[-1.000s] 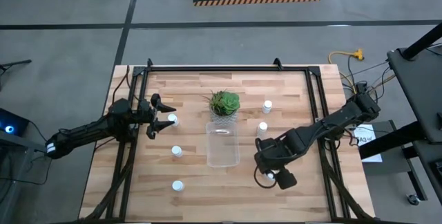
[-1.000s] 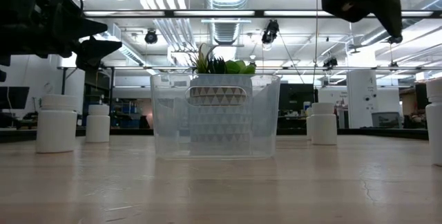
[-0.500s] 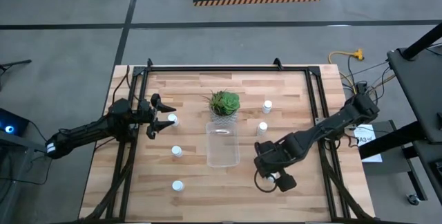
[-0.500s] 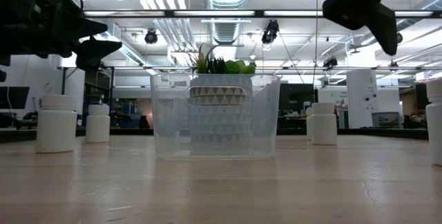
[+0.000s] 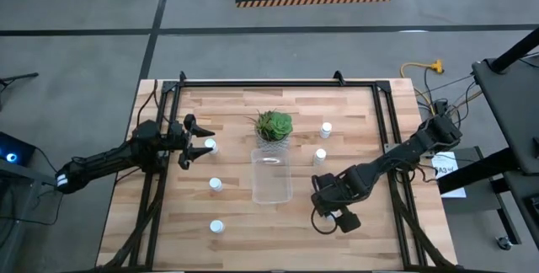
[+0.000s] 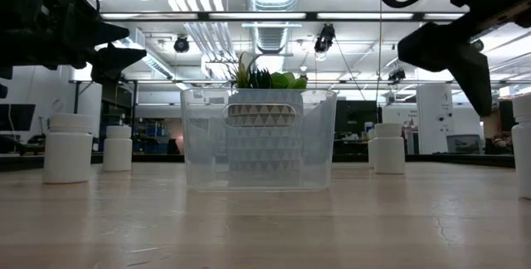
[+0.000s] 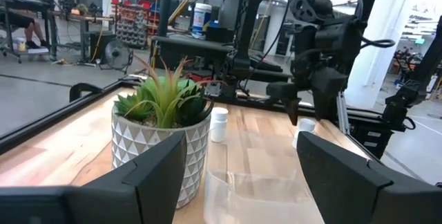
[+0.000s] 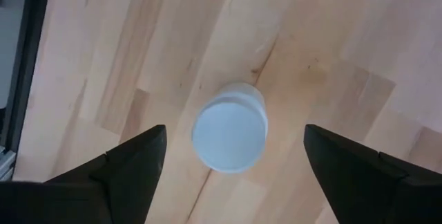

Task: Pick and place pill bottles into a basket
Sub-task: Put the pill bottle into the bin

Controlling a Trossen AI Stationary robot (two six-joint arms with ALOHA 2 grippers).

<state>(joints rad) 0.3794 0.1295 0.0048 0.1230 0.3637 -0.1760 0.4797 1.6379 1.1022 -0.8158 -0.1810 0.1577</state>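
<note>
My left end effector point(image 5: 202, 141) hovers released by a far-left pill bottle point(image 5: 210, 146). The clear basket point(image 5: 271, 177) sits mid-counter. My right end effector point(image 8: 231, 165), spread wide, hangs over a near-right bottle point(image 8: 230, 135).
</note>
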